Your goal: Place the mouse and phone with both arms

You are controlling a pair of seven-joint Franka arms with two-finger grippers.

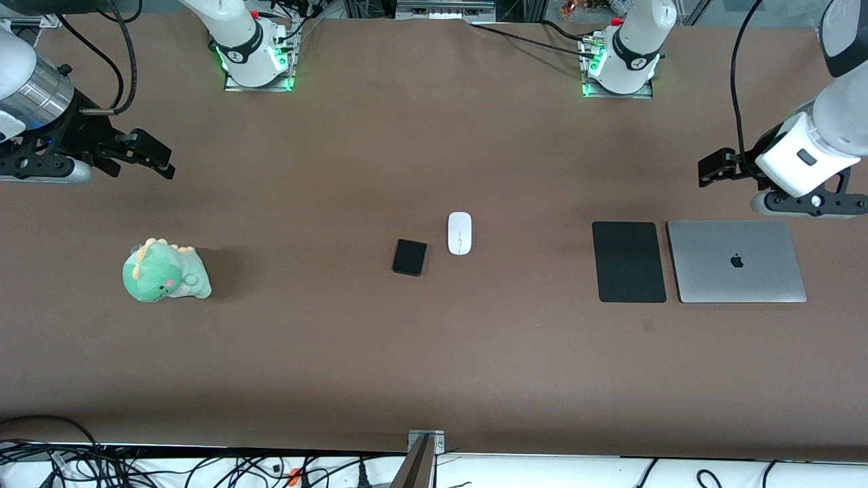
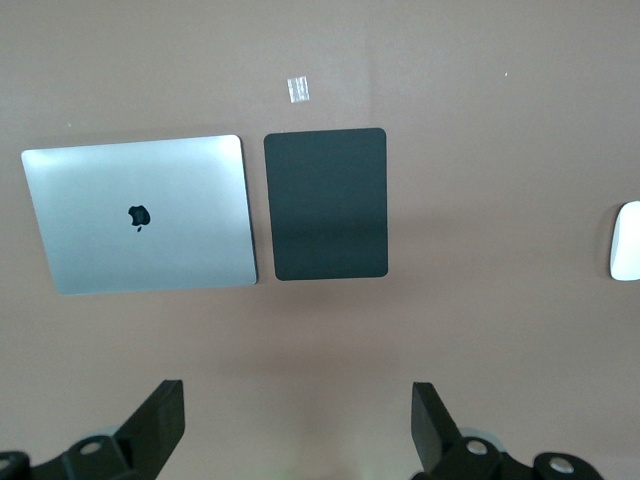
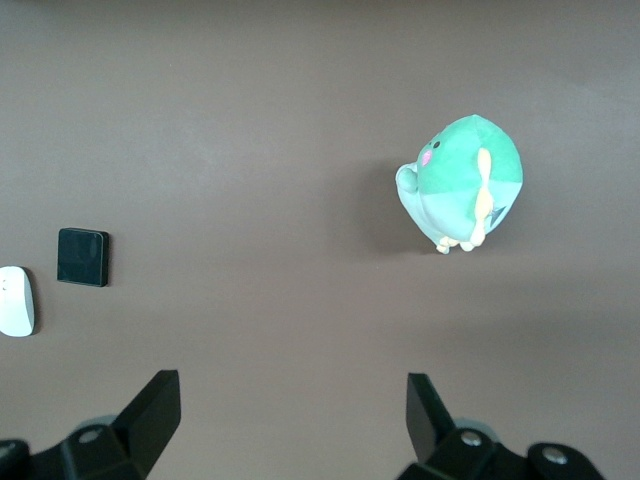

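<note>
Both pincers wide open, empty

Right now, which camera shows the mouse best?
The front view: the mouse lies whole at mid-table beside the phone. The right wrist view shows it partly cut off at the frame's edge; the left wrist view shows most of it.

White mouse, black phone, black pad, silver laptop, green plush, brown table.

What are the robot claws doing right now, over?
Left claw open, up over bare table near the black pad. Right claw open, up near the green plush toy. Mouse and phone mid-table, untouched. Nothing blocking them.
</note>
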